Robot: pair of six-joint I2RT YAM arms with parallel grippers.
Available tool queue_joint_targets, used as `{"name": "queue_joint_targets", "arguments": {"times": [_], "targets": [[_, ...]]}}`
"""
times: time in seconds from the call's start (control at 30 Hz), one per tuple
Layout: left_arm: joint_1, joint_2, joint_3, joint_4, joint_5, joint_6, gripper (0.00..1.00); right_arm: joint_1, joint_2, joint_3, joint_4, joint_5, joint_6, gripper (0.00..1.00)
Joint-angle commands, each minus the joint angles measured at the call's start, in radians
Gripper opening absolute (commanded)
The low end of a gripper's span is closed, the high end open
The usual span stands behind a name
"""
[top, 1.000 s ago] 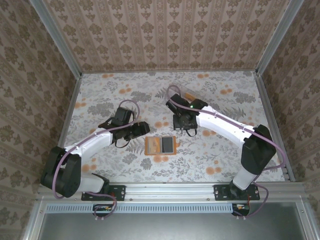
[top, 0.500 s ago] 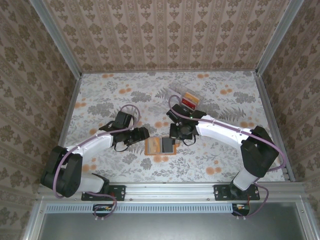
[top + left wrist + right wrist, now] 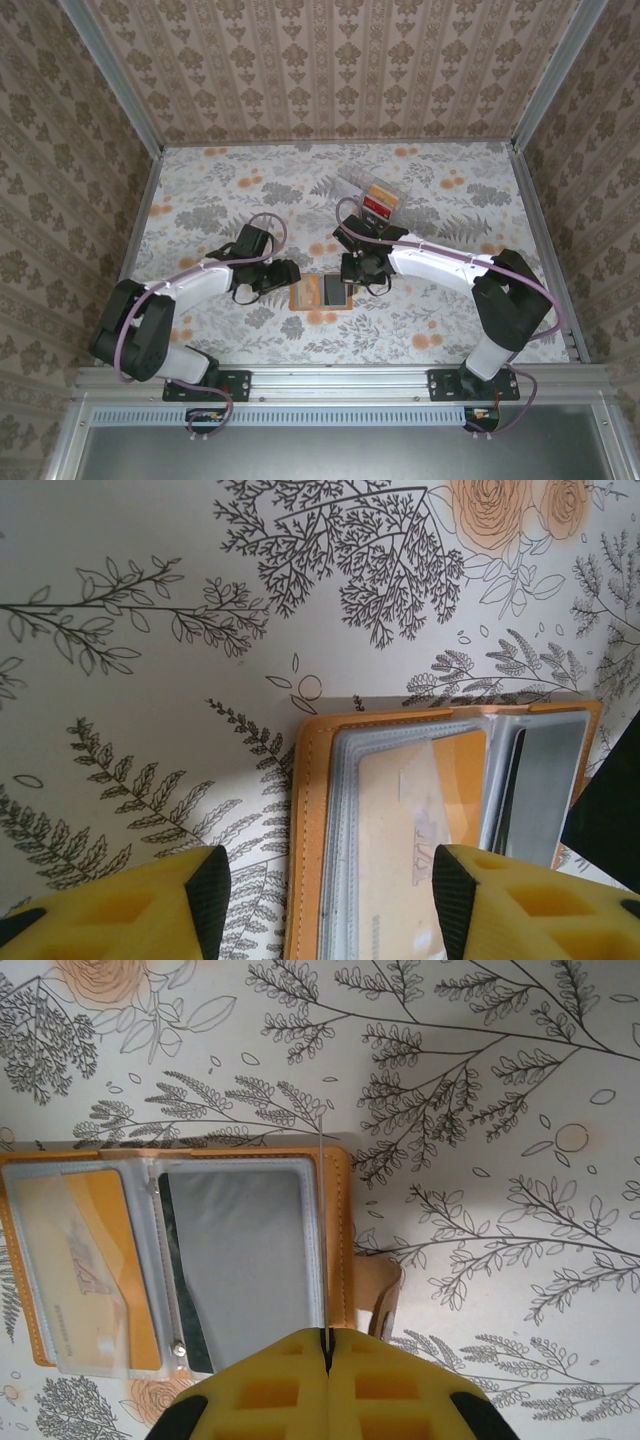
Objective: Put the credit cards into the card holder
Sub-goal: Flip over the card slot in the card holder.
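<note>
Card holder (image 3: 342,1210) open flat, thin edge-on card (image 3: 322,1240) between right fingers (image 3: 260,1385).

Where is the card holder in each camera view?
Top external: card holder lying open, just below the picture's centre.
Left wrist: card holder at lower right, cut by the bottom edge.
Right wrist: card holder at left of centre.
Shared landmark: the dark grey card in one sleeve.

Left wrist: bottom edge is cutting off the card holder (image 3: 320,810); fingers (image 3: 510,910) of the left gripper (image 3: 330,885) are covering its lower right part. Right wrist: credit card (image 3: 322,1220) in the right gripper (image 3: 326,1338) is presenting edge-on, colour unreadable. Sleeved orange-yellow card (image 3: 90,1260): print is blurring out.
</note>
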Motion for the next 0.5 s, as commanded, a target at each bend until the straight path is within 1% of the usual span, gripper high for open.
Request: {"name": "queue_joint_targets", "arguments": {"times": [0.0,0.17,0.47], "targets": [[-0.012,0.027,-0.01,0.016,0.019,0.018,0.55,0.003,0.014,-0.03,0.056,-0.04,0.013,0.0],[-0.029,0.046,-0.011,0.03,0.016,0.009,0.48,0.003,-0.035,-0.045,0.104,-0.054,0.023,0.0],[-0.038,0.059,-0.009,0.041,0.009,0.006,0.46,0.003,-0.092,-0.045,0.109,-0.057,0.035,0.0]]}}
